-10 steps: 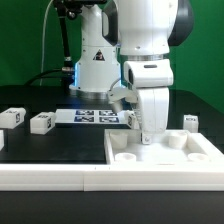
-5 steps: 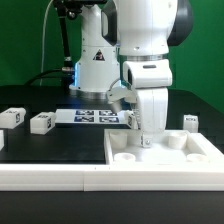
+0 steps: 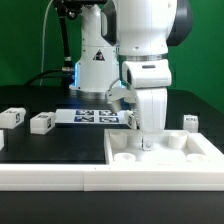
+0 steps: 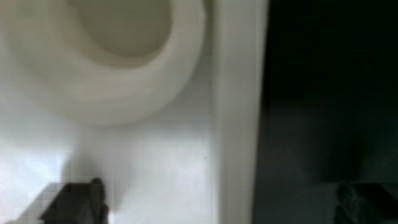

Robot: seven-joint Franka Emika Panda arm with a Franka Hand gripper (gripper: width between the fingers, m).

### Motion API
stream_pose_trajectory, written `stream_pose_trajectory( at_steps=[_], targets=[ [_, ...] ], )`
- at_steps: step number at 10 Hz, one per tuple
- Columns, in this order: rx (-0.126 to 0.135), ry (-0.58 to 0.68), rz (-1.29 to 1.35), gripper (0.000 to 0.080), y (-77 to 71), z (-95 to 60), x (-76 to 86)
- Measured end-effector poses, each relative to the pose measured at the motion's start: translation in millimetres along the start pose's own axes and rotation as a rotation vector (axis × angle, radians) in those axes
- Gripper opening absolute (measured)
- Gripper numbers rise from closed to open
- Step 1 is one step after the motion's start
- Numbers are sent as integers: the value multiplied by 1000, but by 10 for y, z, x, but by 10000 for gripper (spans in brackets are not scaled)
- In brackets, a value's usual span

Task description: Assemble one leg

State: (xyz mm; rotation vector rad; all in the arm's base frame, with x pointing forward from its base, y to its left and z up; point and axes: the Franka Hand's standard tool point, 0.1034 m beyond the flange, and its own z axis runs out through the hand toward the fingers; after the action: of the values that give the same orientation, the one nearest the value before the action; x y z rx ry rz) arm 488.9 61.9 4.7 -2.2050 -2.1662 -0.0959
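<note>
My gripper (image 3: pixel 147 142) hangs low over the far edge of the large white tabletop piece (image 3: pixel 165 160), next to one of its corner sockets. In the wrist view the gripper (image 4: pixel 219 200) is open. Its dark fingers (image 4: pixel 75 200) stand wide apart, one over the white tabletop piece (image 4: pixel 178 150) and the other over the black table. The tabletop piece's white rim is between them. A round socket (image 4: pixel 125 45) shows blurred ahead. Two small white legs (image 3: pixel 12 117) (image 3: pixel 41 122) lie at the exterior view's left. A third leg (image 3: pixel 190 121) stands at the right, beyond the tabletop piece.
The marker board (image 3: pixel 95 116) lies behind the gripper at the robot's base. The black table (image 3: pixel 60 145) spreads to the exterior view's left of the tabletop piece. A white rail (image 3: pixel 50 176) runs along the front edge.
</note>
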Motion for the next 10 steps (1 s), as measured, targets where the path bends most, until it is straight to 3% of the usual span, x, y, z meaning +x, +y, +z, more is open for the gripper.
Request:
stream_pose_trajectory(
  at_steps=[2, 4, 6, 7, 10],
  targets=[
    [-4, -1, 4, 649, 9, -23, -3],
    [-40, -10, 78, 649, -13, -304, 24],
    [-63, -8, 148, 649, -68, -437, 114],
    [-78, -5, 163, 649, -97, -450, 113],
    [-73, 0, 266, 649, -97, -427, 104]
  ],
)
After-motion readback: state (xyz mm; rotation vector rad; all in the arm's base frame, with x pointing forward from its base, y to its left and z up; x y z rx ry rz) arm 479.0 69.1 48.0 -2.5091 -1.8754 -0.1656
